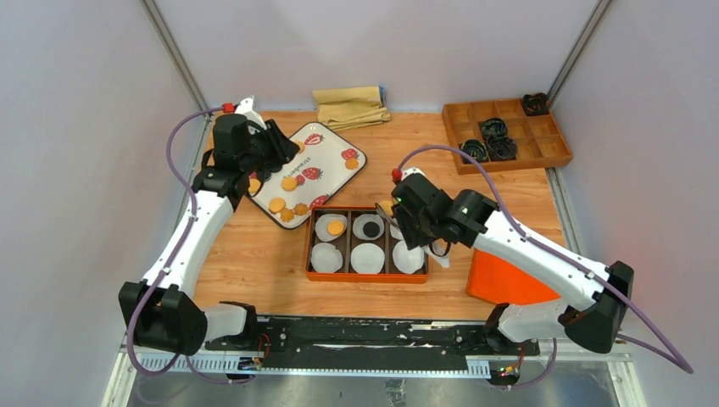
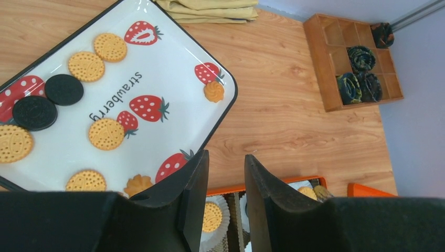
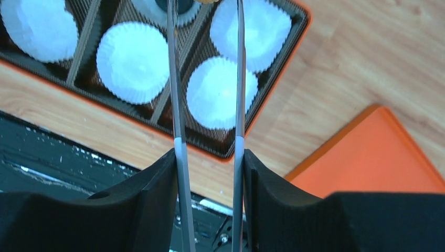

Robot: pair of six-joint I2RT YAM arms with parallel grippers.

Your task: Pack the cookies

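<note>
Right fingers (image 3: 157, 184) clamp tongs (image 3: 178, 105); tongs pinch cookie (image 3: 207, 1) above box (image 3: 300, 31), 1 o'clock corner. Left fingers (image 2: 183, 194) apart, empty. Cookies (image 2: 106, 134) on strawberry tray (image 2: 173, 68), 10 o'clock. Risk: weak pinch, cookie misses cup (image 3: 220, 92).

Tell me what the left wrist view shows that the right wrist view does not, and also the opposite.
Only the left wrist view shows the strawberry plate with golden and black cookies, the folded cloth and the wooden box holding dark items. Only the right wrist view shows metal tongs held between the right fingers, and the black rail at the table edge. Both show the orange tray with white paper cups, the orange lid and the wooden table.
</note>
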